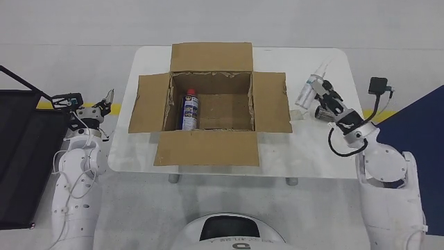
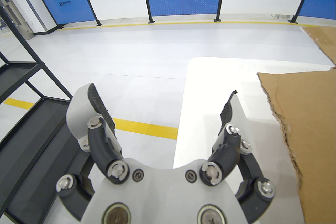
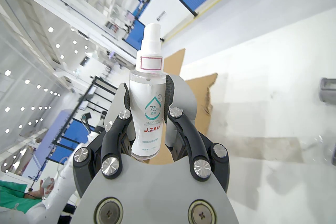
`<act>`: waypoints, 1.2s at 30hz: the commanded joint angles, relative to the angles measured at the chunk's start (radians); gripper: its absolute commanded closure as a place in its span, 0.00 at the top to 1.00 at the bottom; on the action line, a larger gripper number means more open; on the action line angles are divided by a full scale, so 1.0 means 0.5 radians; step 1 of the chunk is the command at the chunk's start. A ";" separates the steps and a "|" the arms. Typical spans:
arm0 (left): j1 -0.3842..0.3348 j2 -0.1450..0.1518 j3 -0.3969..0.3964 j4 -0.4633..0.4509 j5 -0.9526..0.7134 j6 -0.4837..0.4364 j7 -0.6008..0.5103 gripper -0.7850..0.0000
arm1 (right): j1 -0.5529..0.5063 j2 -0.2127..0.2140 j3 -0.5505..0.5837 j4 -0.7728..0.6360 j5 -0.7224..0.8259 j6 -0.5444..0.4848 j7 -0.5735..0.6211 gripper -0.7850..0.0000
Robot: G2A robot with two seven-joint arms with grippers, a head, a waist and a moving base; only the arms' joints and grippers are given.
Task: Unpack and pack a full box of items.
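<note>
1. The left gripper (image 2: pixel 162 89) has its fingers spread wide with nothing between them. It hangs just off the table (image 1: pixel 305 153) edge, and the nearest flap of the box (image 1: pixel 207 148) lies ahead of it, off to one side.
2. The box sits between the two grippers with all four flaps folded out. A spray can (image 1: pixel 189 110) rests inside, against the wall closest to the left gripper.
3. The right gripper (image 3: pixel 148 87) is pinching a clear spray bottle (image 3: pixel 150 104) around its body, with the nozzle poking out past the fingertips. The box is just beyond it.
4. My guess on progress is that the box looks nearly emptied (only that can is visible inside). I honestly can't tell if the bottle is coming out or going back in, so the repacking mostly looks undone.
</note>
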 commanded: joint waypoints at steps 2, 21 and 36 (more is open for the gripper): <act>0.000 0.000 0.000 0.000 0.000 0.000 0.000 1.00 | 0.007 0.027 0.042 0.052 -0.110 0.018 0.270 0.00; 0.000 0.000 0.000 0.000 0.000 0.000 0.000 1.00 | 0.016 0.123 0.620 0.571 -0.053 0.360 0.283 0.00; 0.000 0.000 0.000 0.000 0.000 0.000 0.000 1.00 | 0.428 0.212 0.372 1.107 -0.490 0.618 0.587 0.00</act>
